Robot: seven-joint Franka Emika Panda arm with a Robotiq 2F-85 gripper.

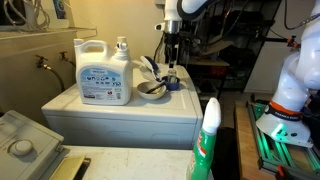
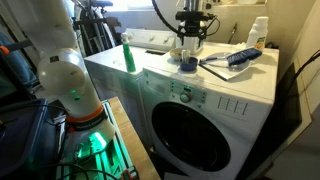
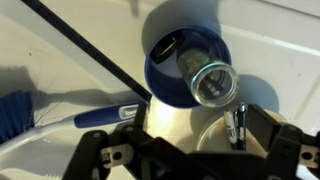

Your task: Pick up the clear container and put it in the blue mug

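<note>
The small dark blue mug (image 3: 178, 60) stands on top of the white washing machine (image 2: 170, 80). It shows in both exterior views (image 1: 172, 81) (image 2: 188, 65). The clear container (image 3: 212, 82) sits inside the mug, leaning against its rim with its round end towards the camera. My gripper (image 3: 190, 145) hangs just above the mug with its fingers spread and nothing between them. It shows in both exterior views (image 1: 172, 60) (image 2: 190, 42).
A shallow brownish bowl (image 3: 215, 135) holding markers lies right next to the mug. A blue brush (image 2: 235, 58) lies beside it. A big white detergent jug (image 1: 104, 72) stands at one end of the washer. A green spray bottle (image 2: 128, 57) stands on the neighbouring machine.
</note>
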